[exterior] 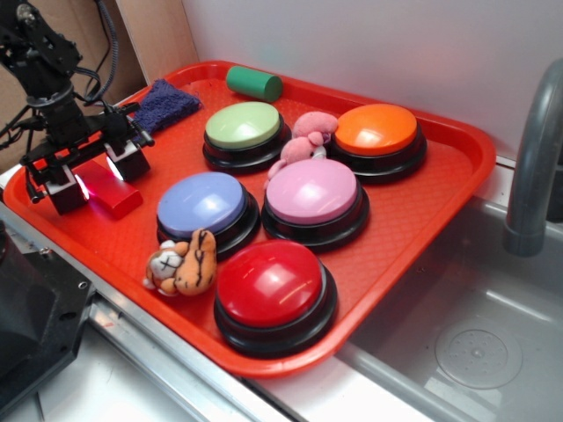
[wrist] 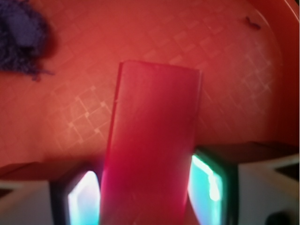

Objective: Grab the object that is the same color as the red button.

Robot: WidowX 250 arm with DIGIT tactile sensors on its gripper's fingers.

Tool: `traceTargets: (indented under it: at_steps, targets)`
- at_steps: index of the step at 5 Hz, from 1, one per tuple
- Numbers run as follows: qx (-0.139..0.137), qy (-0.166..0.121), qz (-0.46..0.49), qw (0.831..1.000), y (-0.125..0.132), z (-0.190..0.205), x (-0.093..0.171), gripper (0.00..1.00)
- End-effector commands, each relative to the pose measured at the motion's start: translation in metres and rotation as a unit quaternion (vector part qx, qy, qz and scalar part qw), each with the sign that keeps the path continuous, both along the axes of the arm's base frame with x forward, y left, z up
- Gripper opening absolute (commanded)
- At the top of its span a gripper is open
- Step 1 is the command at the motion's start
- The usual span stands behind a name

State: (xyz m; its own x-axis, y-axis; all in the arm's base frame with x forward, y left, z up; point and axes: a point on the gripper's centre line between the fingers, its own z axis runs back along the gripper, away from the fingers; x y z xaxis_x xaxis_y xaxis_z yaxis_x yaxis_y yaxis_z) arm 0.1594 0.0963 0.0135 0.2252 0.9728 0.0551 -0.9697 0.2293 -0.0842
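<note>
- Counting five dome buttons on the red tray (exterior: 457,145): green, orange, blue, pink and the red button (exterior: 271,284); also one green cylinder (exterior: 254,83), one purple cloth, two small plush toys.
- The red block (wrist: 152,140), smooth and flat, lies at the tray's left edge, long axis running out from the gripper (exterior: 91,173).
- Fingers clamp its two long sides.

A red tray (exterior: 457,167) fills the frame's centre, carrying five dome buttons, the red button (exterior: 273,286) lowest, a green cylinder (exterior: 254,83) at top, and two small plush toys.
</note>
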Motion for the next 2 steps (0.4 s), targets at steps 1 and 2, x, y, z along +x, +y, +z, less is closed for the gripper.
traceTargets:
  at_steps: [1,2]
  targets:
    - [0.046,-0.002,-0.196,0.979,0.0,0.063,0.006,0.0]
    - [0.029,0.003,-0.317,0.948,-0.011,0.104,0.014,0.0]
